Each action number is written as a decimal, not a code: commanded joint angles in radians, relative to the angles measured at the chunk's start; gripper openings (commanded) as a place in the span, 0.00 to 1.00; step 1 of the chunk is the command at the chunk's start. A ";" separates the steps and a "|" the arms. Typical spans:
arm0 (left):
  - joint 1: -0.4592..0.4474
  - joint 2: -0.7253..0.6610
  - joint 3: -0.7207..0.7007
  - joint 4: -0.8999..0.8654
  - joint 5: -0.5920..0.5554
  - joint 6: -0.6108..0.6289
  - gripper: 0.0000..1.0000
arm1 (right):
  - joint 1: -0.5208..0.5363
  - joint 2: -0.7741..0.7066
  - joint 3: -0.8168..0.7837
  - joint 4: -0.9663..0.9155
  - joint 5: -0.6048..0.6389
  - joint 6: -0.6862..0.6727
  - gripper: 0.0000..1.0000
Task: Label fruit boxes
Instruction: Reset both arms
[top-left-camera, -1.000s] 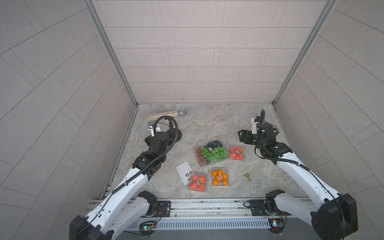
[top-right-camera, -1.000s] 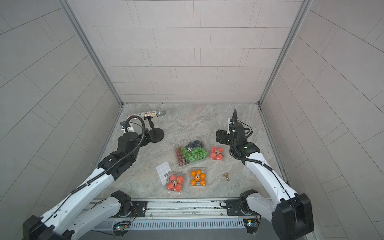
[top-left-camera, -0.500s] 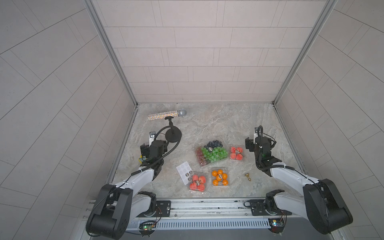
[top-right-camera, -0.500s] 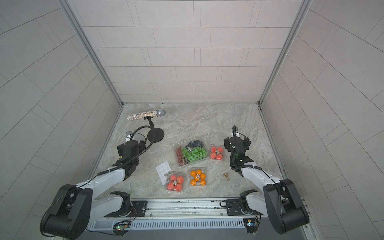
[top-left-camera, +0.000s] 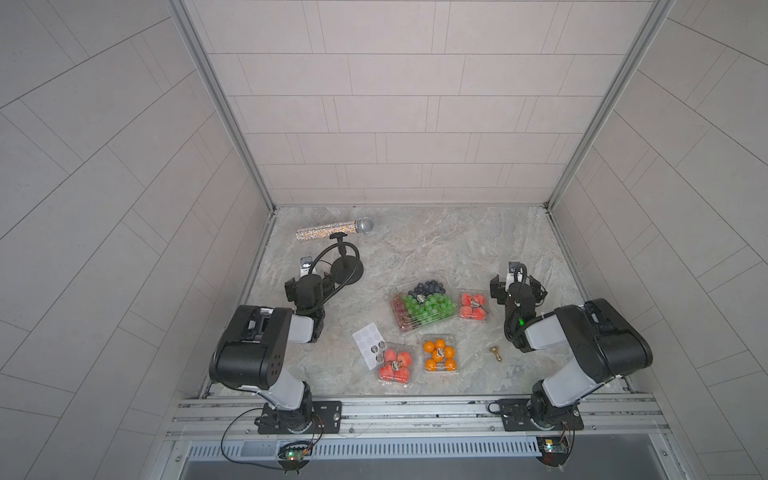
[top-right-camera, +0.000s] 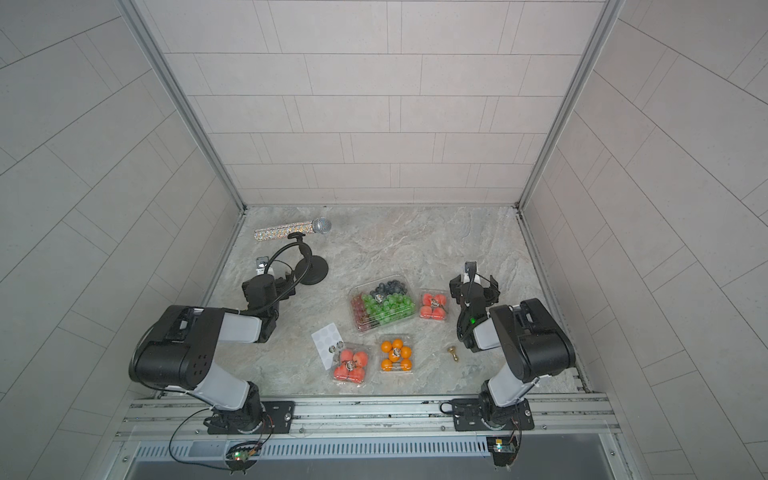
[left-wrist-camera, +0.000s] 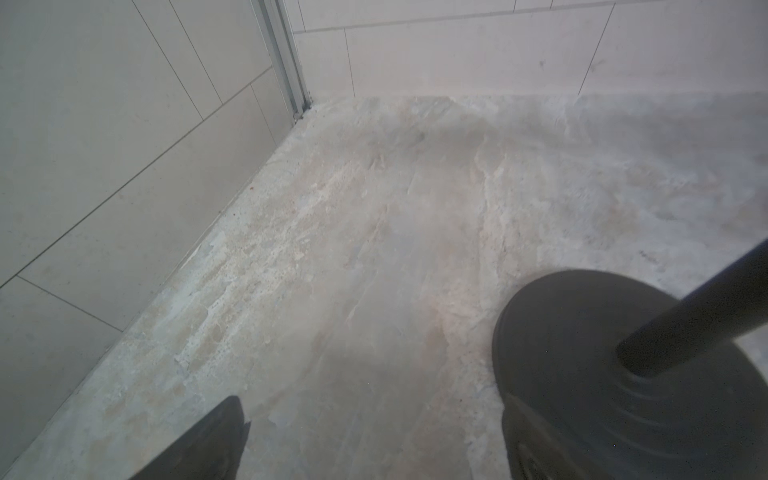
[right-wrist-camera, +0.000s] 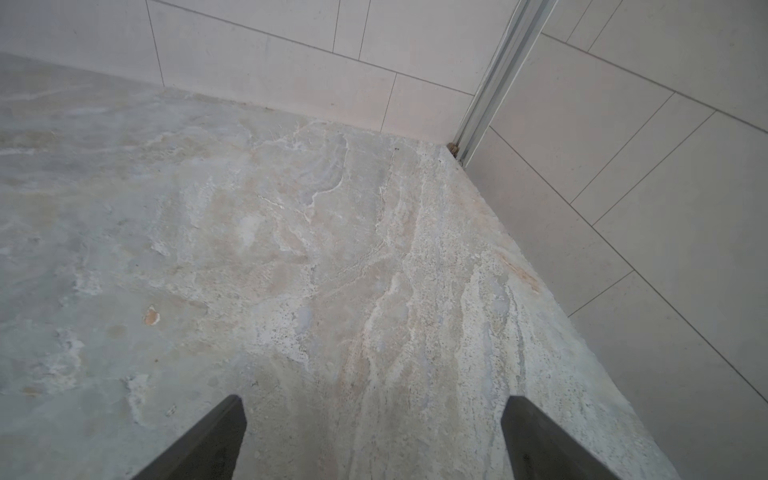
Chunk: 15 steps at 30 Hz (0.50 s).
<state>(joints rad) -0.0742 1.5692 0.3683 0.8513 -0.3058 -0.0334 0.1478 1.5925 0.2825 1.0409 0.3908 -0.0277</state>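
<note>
Four clear fruit boxes lie on the stone table in both top views. The large one (top-left-camera: 424, 307) (top-right-camera: 384, 305) holds green grapes and blueberries. A small red-fruit box (top-left-camera: 473, 306) sits to its right, another (top-left-camera: 395, 365) lies nearer the front, and the orange box (top-left-camera: 440, 355) is beside that. A small round label shows on each lid. My left gripper (top-left-camera: 309, 276) (left-wrist-camera: 374, 419) is open and empty, low by the left wall. My right gripper (top-left-camera: 515, 282) (right-wrist-camera: 374, 411) is open and empty over bare table, right of the boxes.
A white sticker sheet (top-left-camera: 368, 343) lies left of the front red box. A glittery microphone (top-left-camera: 332, 227) and a black stand (top-left-camera: 347, 270) (left-wrist-camera: 623, 374) are close to my left gripper. A small brass piece (top-left-camera: 495, 353) lies front right. Tiled walls enclose three sides.
Both arms have swung their elbows forward and tipped their forearms down, near the side walls. The right gripper's jaws have spread a little wider.
</note>
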 joint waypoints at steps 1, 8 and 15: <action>0.009 0.003 0.047 -0.003 0.012 -0.008 1.00 | -0.014 -0.038 0.079 -0.101 0.046 0.039 1.00; 0.009 0.018 0.029 0.068 -0.005 0.000 1.00 | -0.015 0.002 0.059 0.016 0.073 0.036 1.00; 0.008 0.018 0.025 0.080 -0.005 0.005 1.00 | -0.030 -0.006 0.077 -0.044 0.022 0.050 1.00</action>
<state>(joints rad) -0.0696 1.5879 0.3988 0.8944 -0.3027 -0.0322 0.1337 1.5860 0.3374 1.0328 0.4290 0.0086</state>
